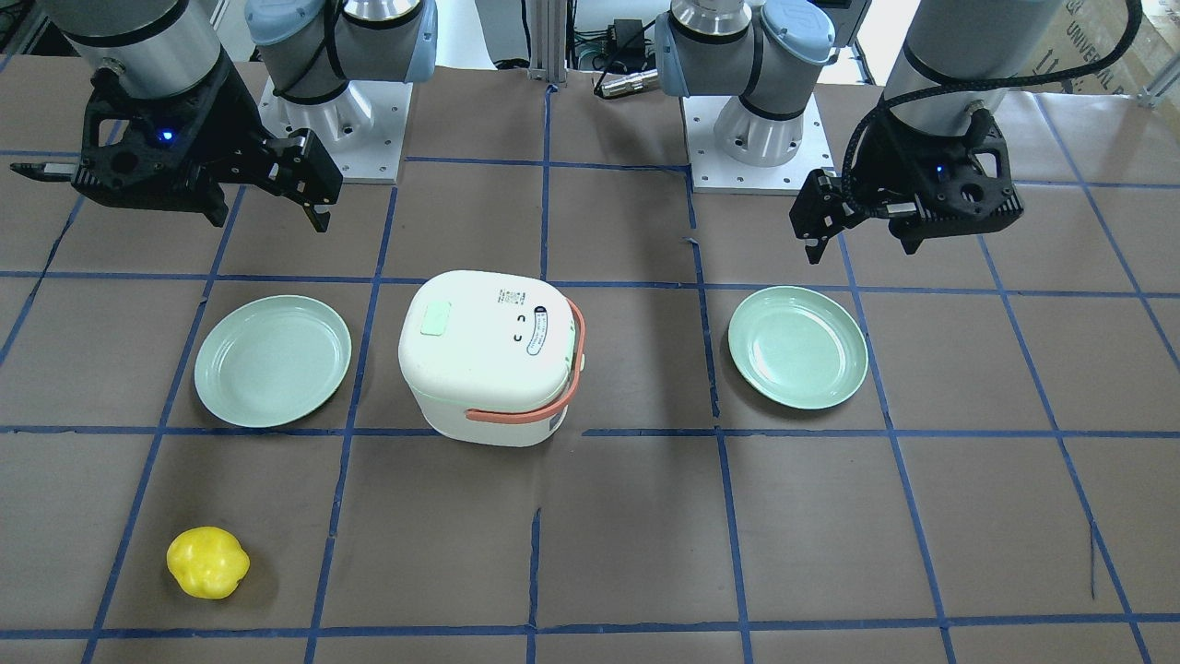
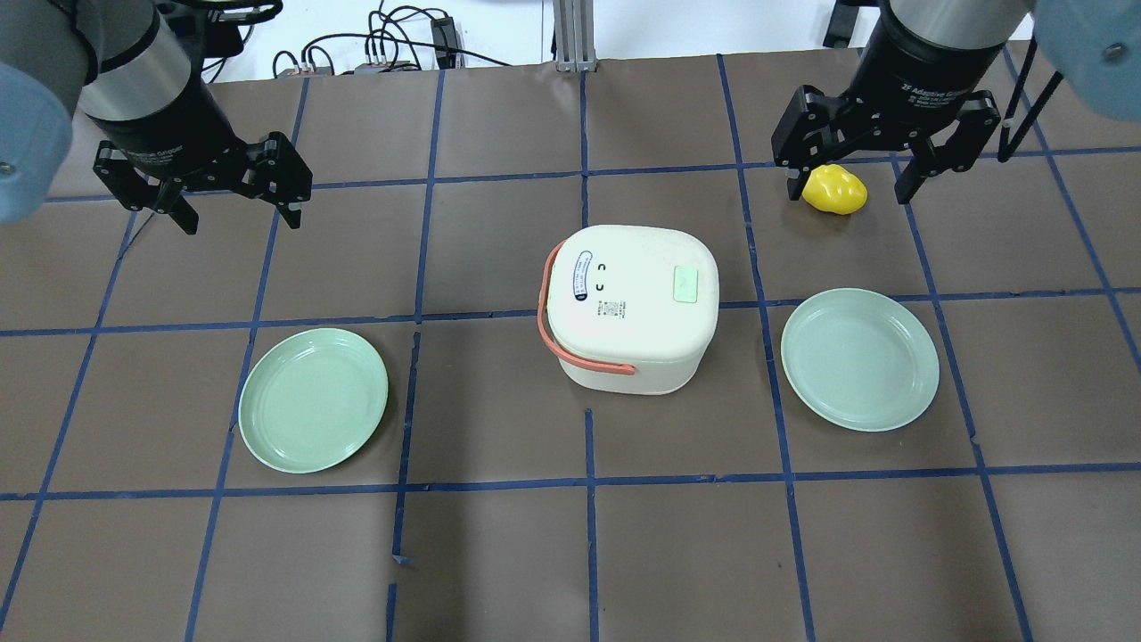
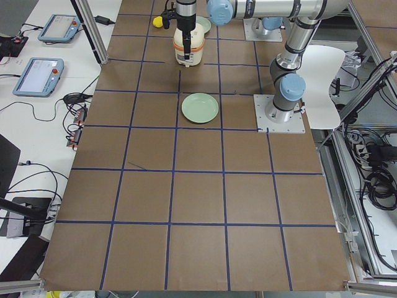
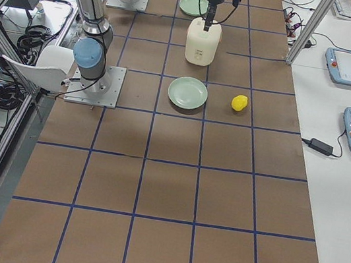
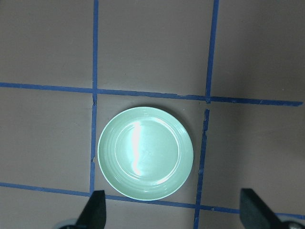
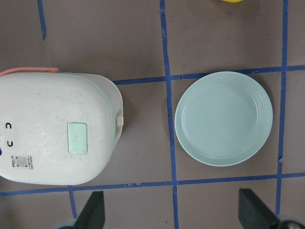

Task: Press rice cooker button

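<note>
While left gripper (image 2: 241, 214), right gripper (image 2: 847, 192) gape | rice cooker (image 2: 633, 303) between left plate (image 2: 313, 399), right plate (image 2: 860, 359) | yellow fruit (image 1: 207, 563) beyond latter

Silver-tubed arms (image 1: 138, 46) carry pale blue joint caps (image 1: 793, 32), black housings just above the black fingers (image 2: 287, 178) each show a small blue light (image 1: 166, 136), and a braided black cable (image 1: 862, 138) loops beside one.

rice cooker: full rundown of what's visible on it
The rice cooker is a cream, rounded-square, plastic-looking box, lid shut, upright on the table between the left plate and the right plate. Its lid carries a pale green rectangular button, printed labels and two dark marks. A salmon handle lies folded down around one side. Only the table touches it.
</note>
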Robot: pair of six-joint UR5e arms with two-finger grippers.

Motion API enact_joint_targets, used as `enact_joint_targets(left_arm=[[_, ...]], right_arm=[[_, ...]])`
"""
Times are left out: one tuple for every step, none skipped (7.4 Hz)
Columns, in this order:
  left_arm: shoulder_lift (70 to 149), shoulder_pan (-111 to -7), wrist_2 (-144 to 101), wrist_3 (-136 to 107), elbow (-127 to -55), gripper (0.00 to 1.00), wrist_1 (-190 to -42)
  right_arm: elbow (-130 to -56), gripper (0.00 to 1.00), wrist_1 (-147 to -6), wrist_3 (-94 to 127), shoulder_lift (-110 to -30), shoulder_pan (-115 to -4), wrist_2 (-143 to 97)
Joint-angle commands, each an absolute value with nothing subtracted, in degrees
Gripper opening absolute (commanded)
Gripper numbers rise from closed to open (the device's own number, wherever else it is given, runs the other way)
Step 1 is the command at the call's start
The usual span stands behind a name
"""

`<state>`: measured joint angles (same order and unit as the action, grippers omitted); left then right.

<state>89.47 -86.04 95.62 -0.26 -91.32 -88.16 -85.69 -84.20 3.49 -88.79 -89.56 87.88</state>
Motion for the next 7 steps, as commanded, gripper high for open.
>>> enact_joint_targets(left_arm=[[89.47,-86.04,95.63,-0.26,-91.32,1.00,-88.15],[89.47,-86.04,95.63,-0.26,-91.32,1.00,-88.15],[89.47,-86.04,95.63,-0.26,-91.32,1.00,-88.15],[89.47,-86.04,95.63,-0.26,-91.32,1.00,-88.15],[89.47,-86.04,95.63,-0.26,-91.32,1.00,-88.15],[89.47,-86.04,95.63,-0.26,-91.32,1.00,-88.15],[89.47,-86.04,95.63,-0.26,-91.32,1.00,-88.15]], right_arm=[[-85.69,1.00,-84.20,3.43,-88.86,-89.56,87.89],[-85.69,1.00,-84.20,3.34,-88.86,-89.56,87.89],[-85.78,1.00,-84.20,3.34,-88.77,-89.56,87.72],[-86.30,1.00,-84.20,3.17,-89.12,-89.56,87.28],[-86.66,1.00,-84.29,2.73,-89.38,-89.56,87.97],[-86.75,1.00,-84.64,2.55,-88.86,-89.13,86.93],[-86.66,1.00,-85.16,3.42,-89.21,-89.21,87.62]])
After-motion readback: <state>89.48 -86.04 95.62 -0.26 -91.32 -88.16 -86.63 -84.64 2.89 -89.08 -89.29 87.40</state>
